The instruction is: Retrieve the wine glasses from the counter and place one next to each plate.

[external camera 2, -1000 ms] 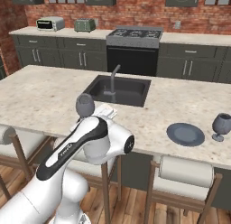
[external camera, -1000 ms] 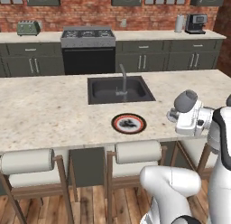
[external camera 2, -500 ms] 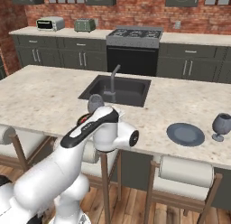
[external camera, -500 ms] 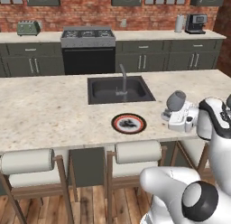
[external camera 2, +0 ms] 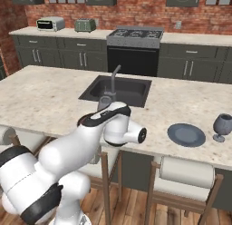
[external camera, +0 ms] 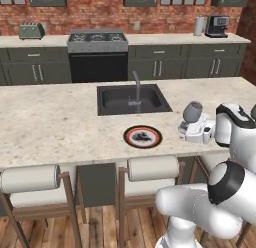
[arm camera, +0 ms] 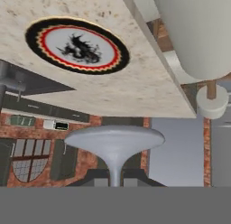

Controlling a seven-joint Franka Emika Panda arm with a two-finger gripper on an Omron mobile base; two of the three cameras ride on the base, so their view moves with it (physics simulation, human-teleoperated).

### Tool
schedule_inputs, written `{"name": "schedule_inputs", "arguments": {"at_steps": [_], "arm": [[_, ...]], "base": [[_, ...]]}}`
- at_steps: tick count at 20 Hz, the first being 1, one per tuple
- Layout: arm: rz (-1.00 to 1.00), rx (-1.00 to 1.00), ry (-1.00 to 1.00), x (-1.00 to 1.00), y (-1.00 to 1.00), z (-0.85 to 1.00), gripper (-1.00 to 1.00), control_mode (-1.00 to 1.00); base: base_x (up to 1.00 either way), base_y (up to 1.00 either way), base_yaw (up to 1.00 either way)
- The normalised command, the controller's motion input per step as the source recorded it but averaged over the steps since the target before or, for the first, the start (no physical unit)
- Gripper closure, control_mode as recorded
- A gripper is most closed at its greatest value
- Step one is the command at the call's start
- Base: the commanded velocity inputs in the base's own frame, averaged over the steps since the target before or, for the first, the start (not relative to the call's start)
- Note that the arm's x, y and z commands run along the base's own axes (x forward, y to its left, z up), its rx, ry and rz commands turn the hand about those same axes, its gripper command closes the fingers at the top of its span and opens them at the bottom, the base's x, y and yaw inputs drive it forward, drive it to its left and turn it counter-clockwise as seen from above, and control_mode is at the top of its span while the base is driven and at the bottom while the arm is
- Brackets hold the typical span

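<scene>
**A:** Where is the gripper (arm camera: 115,180), and what is in it?

**B:** The fingers stand narrow, closed on the stem of a wine glass (external camera: 192,112). In the hand view the round foot of this glass sits just above the two dark finger tips. In the left base view the grey bowl of the glass is above the white hand, over the front part of the island (external camera: 60,122), to the right of the patterned plate (external camera: 143,136). It is near the plate but not touching it. I cannot tell if the glass already stands on the stone or is a little above it.

**A:** How does this plate look?

**B:** It is white with a red-and-black rim and a dark drawing in the centre. It lies flat on the island near the front edge, in front of the black sink (external camera: 134,98) with its faucet (external camera: 136,87).

**A:** And the other things of the task?

**B:** In the right base view a slate-blue plate (external camera 2: 186,134) lies on the island further to the right, and a second wine glass (external camera 2: 223,126) stands upright just beside it, on its right side, apart from it.

**A:** What is behind?

**B:** The counter (external camera: 170,39) runs along the brick wall, with a stove (external camera: 97,38), a toaster (external camera: 31,30) on the left and a coffee machine (external camera: 217,26) on the right. Stools (external camera: 152,169) with pale cushions stand under the front edge of the island.
</scene>
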Motion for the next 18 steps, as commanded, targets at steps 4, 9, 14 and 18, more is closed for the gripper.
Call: {"name": "schedule_inputs", "arguments": {"at_steps": [4, 9, 14, 18], "arm": [[0.0, -0.02, 0.0, 0.3, -0.08, -0.29, 1.0, -1.0], [0.0, -0.1, 0.03, 0.42, 0.02, -0.23, 1.0, -1.0], [0.0, -0.09, 0.05, 0.5, 0.03, -0.27, 1.0, -1.0], [0.0, -0.01, 0.19, 0.46, 0.01, -0.29, 1.0, -1.0]], "base": [[0.0, 0.0, 0.0], [0.0, 0.0, 0.0], [0.0, 0.0, 0.0], [0.0, 0.0, 0.0]]}}
